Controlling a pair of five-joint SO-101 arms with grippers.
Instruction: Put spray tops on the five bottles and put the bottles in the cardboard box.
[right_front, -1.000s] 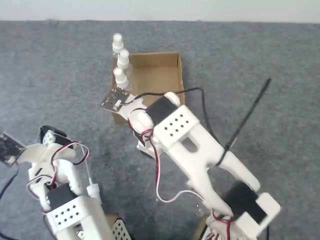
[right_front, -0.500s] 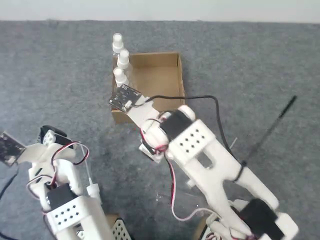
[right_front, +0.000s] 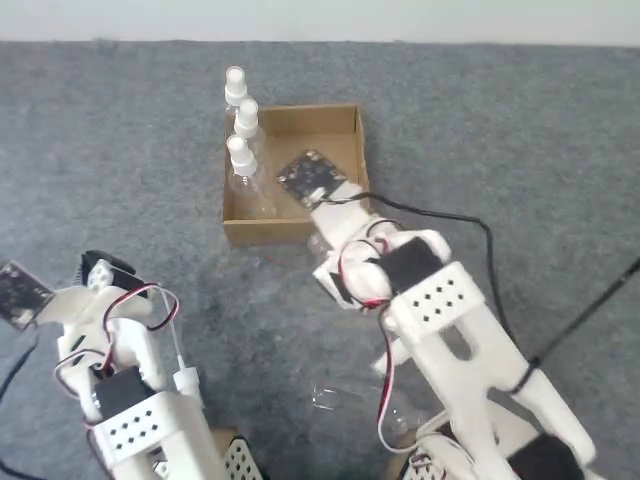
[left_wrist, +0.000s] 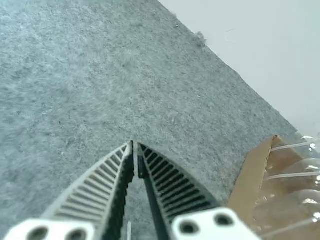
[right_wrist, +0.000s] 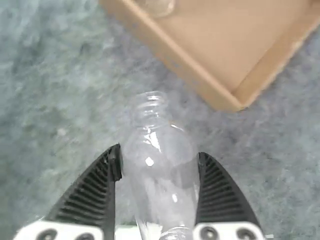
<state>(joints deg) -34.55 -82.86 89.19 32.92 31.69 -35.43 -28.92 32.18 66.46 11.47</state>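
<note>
My right gripper (right_wrist: 159, 154) is shut on a clear bottle (right_wrist: 160, 165) with no spray top, its open neck pointing toward the cardboard box (right_wrist: 210, 55). In the high view the right arm (right_front: 430, 300) stands just in front of the box (right_front: 340, 125). Three bottles with white spray tops (right_front: 240, 155) stand in a row along the box's left wall. Another clear bottle (right_front: 350, 400) lies on the carpet near the right arm's base. My left gripper (left_wrist: 134, 146) is shut with nothing between its fingers, above bare carpet left of the box (left_wrist: 257, 172).
A white spray top with a thin tube (right_front: 186, 378) sits beside the left arm (right_front: 110, 340). A black cable (right_front: 440, 215) runs from the right wrist across the carpet. Grey carpet (right_front: 520, 130) lies open to the right of the box.
The right arm has swung to the right along the box's front, from its left front corner to near its right side, with the bottle in the gripper. The left arm has kept still.
</note>
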